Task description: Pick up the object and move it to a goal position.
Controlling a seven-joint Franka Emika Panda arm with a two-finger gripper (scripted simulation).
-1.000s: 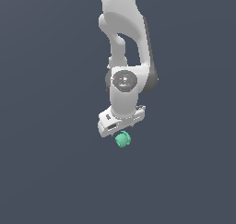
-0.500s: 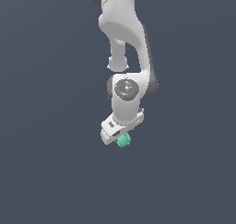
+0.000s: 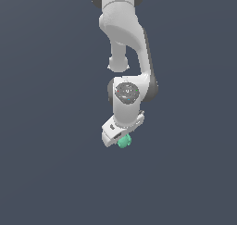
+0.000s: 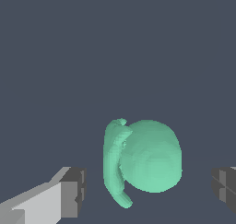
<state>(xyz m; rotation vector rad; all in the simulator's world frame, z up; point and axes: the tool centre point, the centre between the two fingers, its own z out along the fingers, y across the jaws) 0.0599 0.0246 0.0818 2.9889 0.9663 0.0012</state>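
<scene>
The white gripper (image 3: 121, 140) hangs at the end of the arm (image 3: 126, 48), pointing downward against a plain dark grey-blue background. Its fingers are spread wide apart and grip nothing. In the wrist view, one grey-tipped finger (image 4: 73, 192) and the other finger (image 4: 225, 189) sit at opposite sides of the picture, with clear gaps between each of them and the object (image 4: 145, 158). The object, a small teal-green rounded lump with a thin curved ridge along one side, lies between the two fingers, touching neither. In the exterior view the object (image 3: 123, 141) appears as a tiny green blob just under the gripper body, partly hidden by it; there the fingers cannot be made out. Only the exterior view shows the arm's curved white links and round grey joint (image 3: 127, 92) above the gripper.
</scene>
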